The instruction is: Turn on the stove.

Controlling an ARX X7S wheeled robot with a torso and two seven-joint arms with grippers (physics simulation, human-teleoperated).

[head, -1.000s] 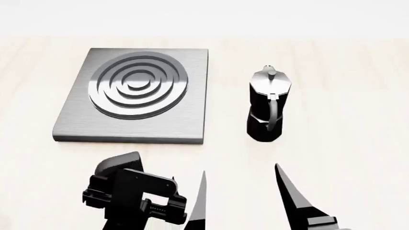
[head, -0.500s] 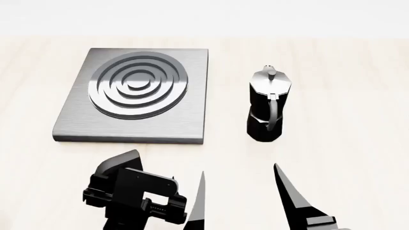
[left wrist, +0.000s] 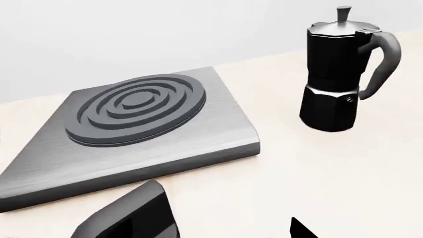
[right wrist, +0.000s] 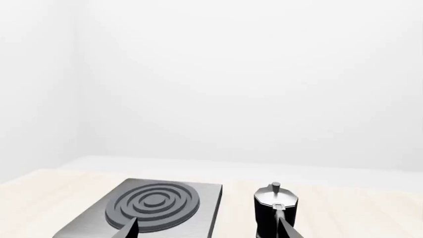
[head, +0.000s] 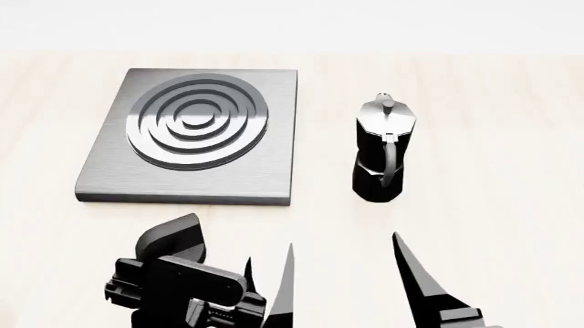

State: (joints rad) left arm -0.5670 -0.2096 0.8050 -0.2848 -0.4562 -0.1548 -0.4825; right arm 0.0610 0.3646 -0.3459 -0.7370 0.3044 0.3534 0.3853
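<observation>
The stove [head: 196,137] is a flat grey metal slab with a raised ring burner, lying on the pale table at the left. It also shows in the left wrist view, stove [left wrist: 138,124], and in the right wrist view, stove [right wrist: 155,206]. My left gripper [head: 182,263] hovers low, just in front of the slab's near edge. It is open, left gripper [left wrist: 225,202], with the stove's black knob partly between its fingers. My right gripper [head: 343,240] stands open to its right, its two pointed fingers spread wide, right gripper [right wrist: 206,220], holding nothing.
A black-and-silver moka pot [head: 383,150] stands upright to the right of the stove, a short gap from it, moka pot [left wrist: 340,74]. A white wall rises behind the table's far edge [head: 292,53].
The left gripper's body has shifted down and toward me in the head view, turning slightly. The right gripper, the stove and the moka pot have not moved.
</observation>
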